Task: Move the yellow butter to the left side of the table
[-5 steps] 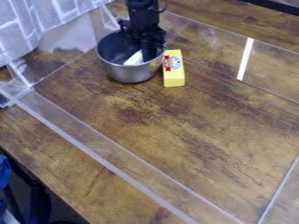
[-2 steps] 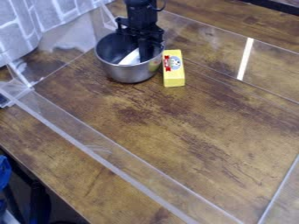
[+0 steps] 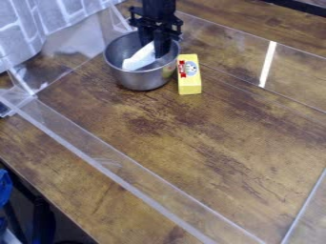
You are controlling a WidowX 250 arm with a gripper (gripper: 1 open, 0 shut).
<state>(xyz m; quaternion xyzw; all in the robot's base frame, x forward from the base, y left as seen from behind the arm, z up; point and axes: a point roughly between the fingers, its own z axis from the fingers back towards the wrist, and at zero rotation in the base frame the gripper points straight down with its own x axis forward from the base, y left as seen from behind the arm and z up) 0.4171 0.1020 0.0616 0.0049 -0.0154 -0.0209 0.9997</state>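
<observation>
The yellow butter (image 3: 189, 74) is a small yellow box with a red-and-white label. It lies flat on the dark wood table (image 3: 192, 152), just right of a steel bowl (image 3: 117, 69) at the back. My black gripper (image 3: 155, 42) points down over the bowl, a short way left of the butter and not touching it. Its fingers look shut on a pale whitish piece (image 3: 144, 55) that slants down into the bowl. What that piece is I cannot make out.
Clear acrylic strips (image 3: 90, 152) run across the tabletop and along its borders. A grey brick-patterned cloth hangs at the back left. The table's near-left edge drops off to dark floor (image 3: 19, 214). A bright glare streak (image 3: 268, 63) lies at the back right.
The gripper has risen a little above the bowl, and the pale piece has come up with it. The butter and the bowl have not moved.
</observation>
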